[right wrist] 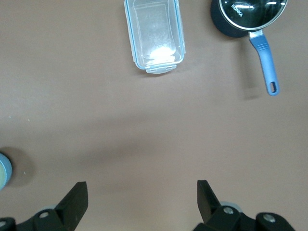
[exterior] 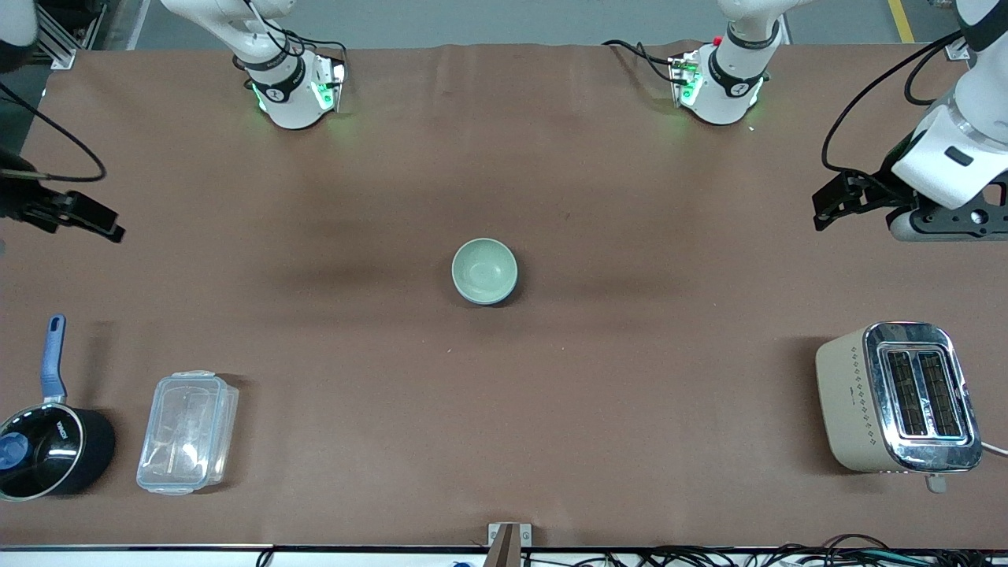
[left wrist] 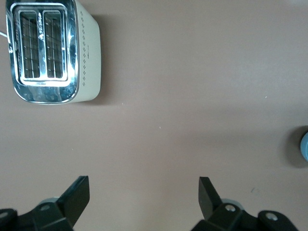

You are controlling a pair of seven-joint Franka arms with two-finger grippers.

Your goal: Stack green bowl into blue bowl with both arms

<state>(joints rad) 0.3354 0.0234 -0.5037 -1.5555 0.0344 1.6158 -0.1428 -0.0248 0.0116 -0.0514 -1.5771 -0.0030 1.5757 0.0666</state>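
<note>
While both arms hang raised at the table's two ends, the brown table [exterior: 504, 157] stretches wide beneath them, its cloth smooth with faint creases. Nearest the front camera at the left arm's end stands a cream-and-chrome toaster [exterior: 898, 398], slots up. At the right arm's end lie a black saucepan [exterior: 49, 449], its blue handle pointing away from the camera, and beside it a clear plastic container [exterior: 187, 431], long axis likewise. The green bowl [exterior: 484, 271] sits upright at mid-table, mouth up, round, pale mint and matte, nested in the blue bowl [left wrist: 304, 145], whose rim barely shows. The left gripper [left wrist: 144, 192] hovers spread apart, holding nothing; the right gripper [right wrist: 142, 195] likewise gapes, unladen.
</note>
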